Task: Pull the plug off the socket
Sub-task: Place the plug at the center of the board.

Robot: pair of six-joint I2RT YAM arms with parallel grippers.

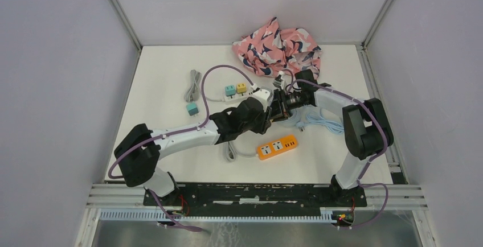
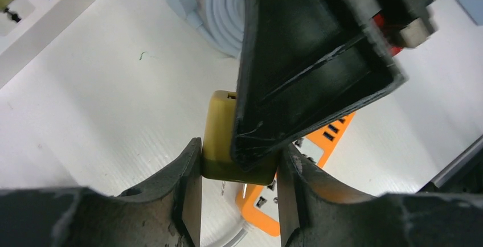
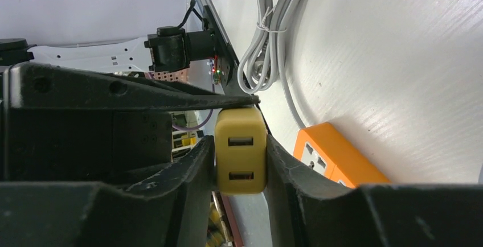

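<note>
A yellow plug [image 3: 240, 150] with two USB slots hangs in the air between both grippers. My right gripper [image 3: 240, 161] is shut on its sides. In the left wrist view my left gripper [image 2: 239, 167] presses on the same yellow plug [image 2: 219, 127] from the opposite end, and the plug's two metal prongs show bare below it. The orange socket strip [image 2: 327, 139] lies on the table underneath, apart from the prongs. From above, the left gripper [image 1: 267, 115] and right gripper [image 1: 280, 106] meet at mid-table and hide the plug.
A white power strip [image 1: 245, 96] carries a teal and a yellow plug; another teal plug [image 1: 192, 108] lies loose to its left. A grey cable bundle [image 1: 193, 85], a light-blue coiled cable [image 1: 319, 120] and a pink cloth [image 1: 279, 45] lie around. The orange strip [image 1: 277, 146] sits nearer the front.
</note>
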